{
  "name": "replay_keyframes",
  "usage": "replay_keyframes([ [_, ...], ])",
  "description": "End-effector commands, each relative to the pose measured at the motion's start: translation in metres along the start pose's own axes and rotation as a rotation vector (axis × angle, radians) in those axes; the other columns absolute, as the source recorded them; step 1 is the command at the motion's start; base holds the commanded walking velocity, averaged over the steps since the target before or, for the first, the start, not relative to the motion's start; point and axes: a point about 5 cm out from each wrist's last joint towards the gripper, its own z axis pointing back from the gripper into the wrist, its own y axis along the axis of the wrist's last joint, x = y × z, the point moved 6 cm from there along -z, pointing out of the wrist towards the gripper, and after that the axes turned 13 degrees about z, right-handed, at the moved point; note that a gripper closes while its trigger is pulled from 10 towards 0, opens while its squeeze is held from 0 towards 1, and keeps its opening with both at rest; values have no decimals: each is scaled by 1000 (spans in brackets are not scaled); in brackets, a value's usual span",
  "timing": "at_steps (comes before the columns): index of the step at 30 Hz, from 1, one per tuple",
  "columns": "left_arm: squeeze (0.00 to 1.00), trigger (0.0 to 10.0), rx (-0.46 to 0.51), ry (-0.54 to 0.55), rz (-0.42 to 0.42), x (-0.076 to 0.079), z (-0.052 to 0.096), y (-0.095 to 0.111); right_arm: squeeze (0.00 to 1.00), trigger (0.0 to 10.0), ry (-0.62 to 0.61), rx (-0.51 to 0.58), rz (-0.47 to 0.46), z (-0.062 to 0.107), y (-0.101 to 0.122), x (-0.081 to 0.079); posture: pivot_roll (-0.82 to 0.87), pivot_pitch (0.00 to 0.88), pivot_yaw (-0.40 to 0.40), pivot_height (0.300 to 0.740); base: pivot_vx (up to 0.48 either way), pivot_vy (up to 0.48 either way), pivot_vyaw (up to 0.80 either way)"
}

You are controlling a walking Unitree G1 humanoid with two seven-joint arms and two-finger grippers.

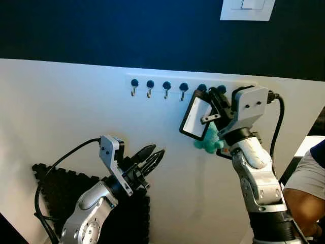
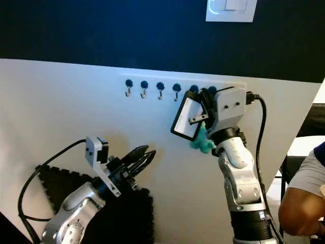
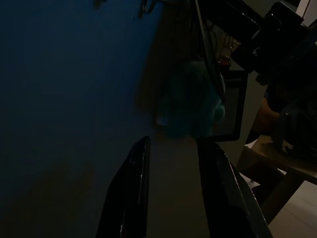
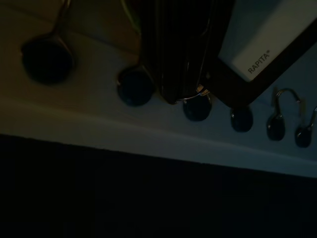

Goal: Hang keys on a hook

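Hooks (image 1: 149, 91) of bright metal with dark glossy knobs are seen on a smooth matt white wall (image 1: 61, 112). A fuzzy teal pompom (image 1: 208, 141) and a black-framed tag (image 1: 195, 116) with a smooth pale face are shown. The floor mat (image 1: 61, 188) is rendered in matt black foam.

Right arm: raised nearly upright on the robot's right, silver forearm rising from the lower edge, wrist bent toward the wall
Right end effector (image 1: 212, 97): held high at the wall, black fingers close together and pinched on a thin metal ring (image 4: 198, 92), seen in the right wrist view
Left arm: low on the robot's left, forearm angled up and to the right, a black cable looping off behind the wrist
Left end effector (image 1: 152, 156): pointing up and to the right, clear of the wall, holding nothing; its two black fingers (image 3: 130, 193) stand apart with a plain gap between them
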Motion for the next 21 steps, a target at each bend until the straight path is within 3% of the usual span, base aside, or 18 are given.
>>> replay_keyframes([
  [1, 0, 10000, -22, 9, -3, -4, 2, -4, 0, 10000, 40, -12, 2, 2, -3, -10, 35, 81, 27, 740, 0, 0, 0],
  [3, 0, 10000, -23, 11, -4, -4, 2, -4, 0, 10000, 80, 1, 0, 2, -1, -18, 36, 81, 27, 740, 0, 0, 0],
  [21, 0, 10000, -24, 9, -3, -3, 2, -4, 0, 10000, 129, -29, 8, 7, -7, -30, 37, 82, 29, 740, 0, 0, 0],
])
